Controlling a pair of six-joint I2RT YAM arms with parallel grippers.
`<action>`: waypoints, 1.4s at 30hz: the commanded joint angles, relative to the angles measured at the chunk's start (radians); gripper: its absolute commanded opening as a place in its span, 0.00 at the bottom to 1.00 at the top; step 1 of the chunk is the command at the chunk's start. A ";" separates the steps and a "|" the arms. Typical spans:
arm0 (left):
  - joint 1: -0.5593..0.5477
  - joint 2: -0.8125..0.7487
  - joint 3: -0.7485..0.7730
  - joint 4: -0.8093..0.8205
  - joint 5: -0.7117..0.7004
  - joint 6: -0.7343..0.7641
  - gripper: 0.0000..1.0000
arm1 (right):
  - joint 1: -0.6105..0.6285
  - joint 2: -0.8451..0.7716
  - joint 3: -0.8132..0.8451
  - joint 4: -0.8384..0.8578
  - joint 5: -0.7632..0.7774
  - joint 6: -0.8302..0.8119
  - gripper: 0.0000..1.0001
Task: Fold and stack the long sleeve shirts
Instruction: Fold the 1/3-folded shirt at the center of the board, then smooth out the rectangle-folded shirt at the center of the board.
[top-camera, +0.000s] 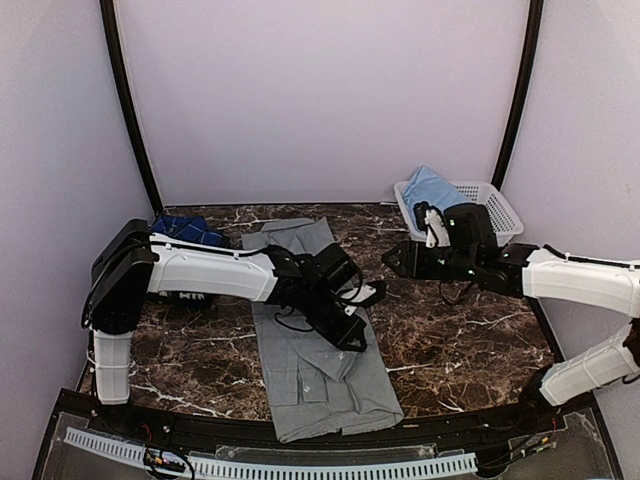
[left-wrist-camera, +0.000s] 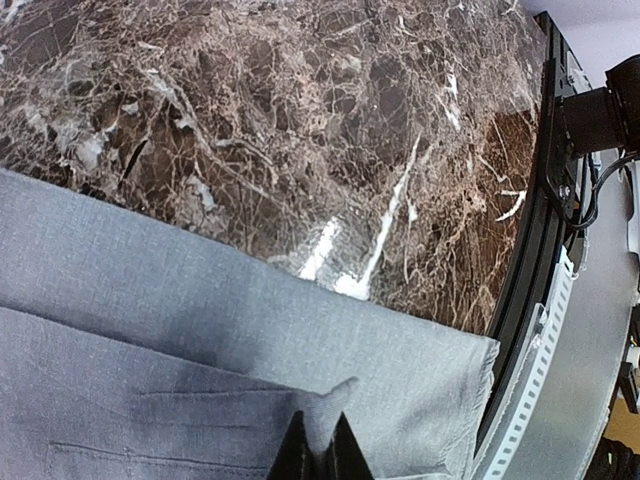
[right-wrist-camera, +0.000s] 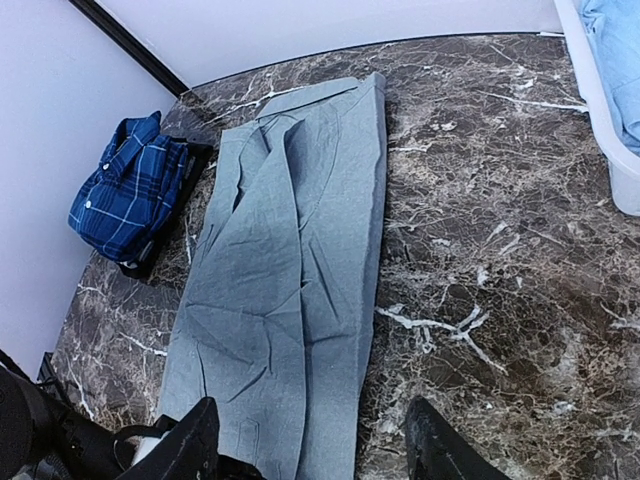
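Note:
The grey shirt (top-camera: 315, 345) lies as a long strip down the middle of the marble table (top-camera: 460, 340). My left gripper (top-camera: 352, 332) sits over its right side, shut on a small pinch of the grey cloth (left-wrist-camera: 325, 405) between the dark fingertips (left-wrist-camera: 297, 452). My right gripper (top-camera: 392, 260) hovers open and empty right of the shirt; its fingers (right-wrist-camera: 190, 445) frame the grey shirt (right-wrist-camera: 290, 270). The navy plaid shirt (top-camera: 188, 228) lies folded at the back left, and it also shows in the right wrist view (right-wrist-camera: 130, 195). The light blue shirt (top-camera: 432, 188) lies in the basket.
The white lattice basket (top-camera: 495, 205) stands at the back right, its wall at the edge of the right wrist view (right-wrist-camera: 600, 110). A black rail (left-wrist-camera: 530, 300) borders the table's near edge by the shirt's hem. Purple walls enclose the table.

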 joint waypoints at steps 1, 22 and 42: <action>-0.015 -0.001 0.013 -0.027 0.003 0.009 0.00 | 0.016 0.002 -0.012 0.010 0.019 0.012 0.60; 0.050 -0.187 -0.104 0.095 -0.076 -0.109 0.65 | 0.049 -0.014 -0.051 -0.052 0.008 0.002 0.60; 0.410 -0.101 -0.157 0.289 -0.117 -0.267 0.44 | 0.351 0.203 -0.021 -0.043 -0.128 -0.010 0.27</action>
